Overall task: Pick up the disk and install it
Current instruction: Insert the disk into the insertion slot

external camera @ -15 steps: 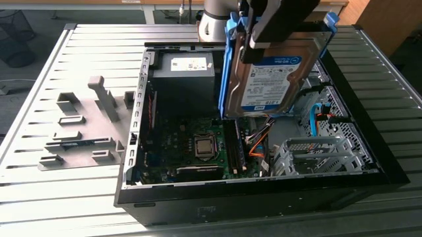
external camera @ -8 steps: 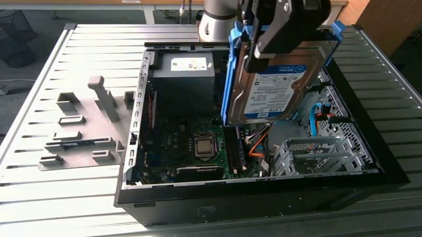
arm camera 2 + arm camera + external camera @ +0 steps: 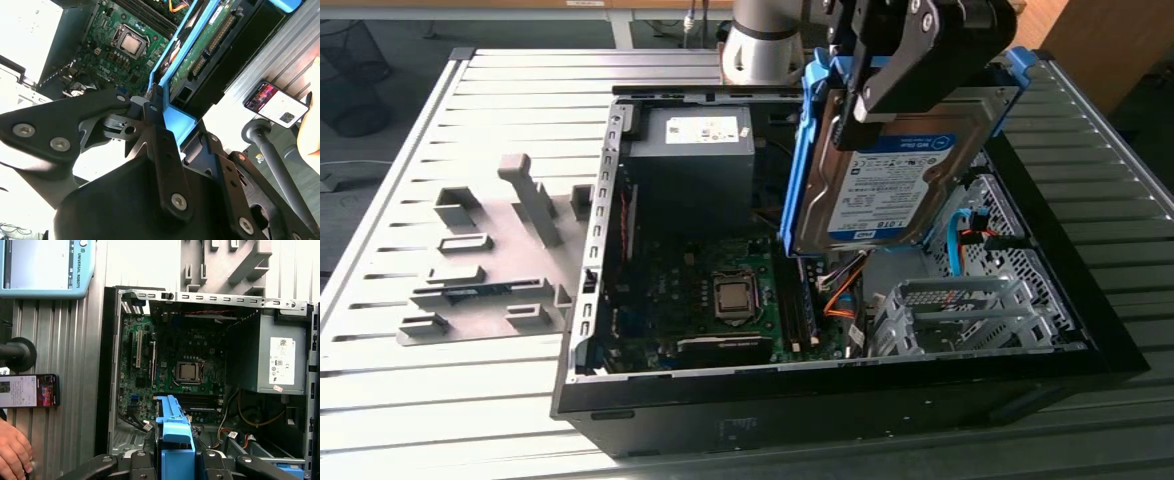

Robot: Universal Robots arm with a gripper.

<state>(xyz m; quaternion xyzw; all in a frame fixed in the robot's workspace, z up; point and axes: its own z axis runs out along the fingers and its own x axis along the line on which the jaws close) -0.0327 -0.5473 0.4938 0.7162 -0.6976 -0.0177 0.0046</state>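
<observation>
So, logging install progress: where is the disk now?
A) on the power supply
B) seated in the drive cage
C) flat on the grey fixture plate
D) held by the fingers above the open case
D: the gripper clamps the disk by its blue carrier, holding it on edge over the open case, not seated in the drive cage.

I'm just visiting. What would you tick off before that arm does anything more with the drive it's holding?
1. Grip: fingers clamp the disk by its blue rails: ok.
2. Disk clear of the computer case, hanging above it: ok.
3. Metal cage looks empty: ok.
4. Cables clear of the cage: cannot tell.
5. Person's hand outside the case, beside the phone: ok.
</observation>
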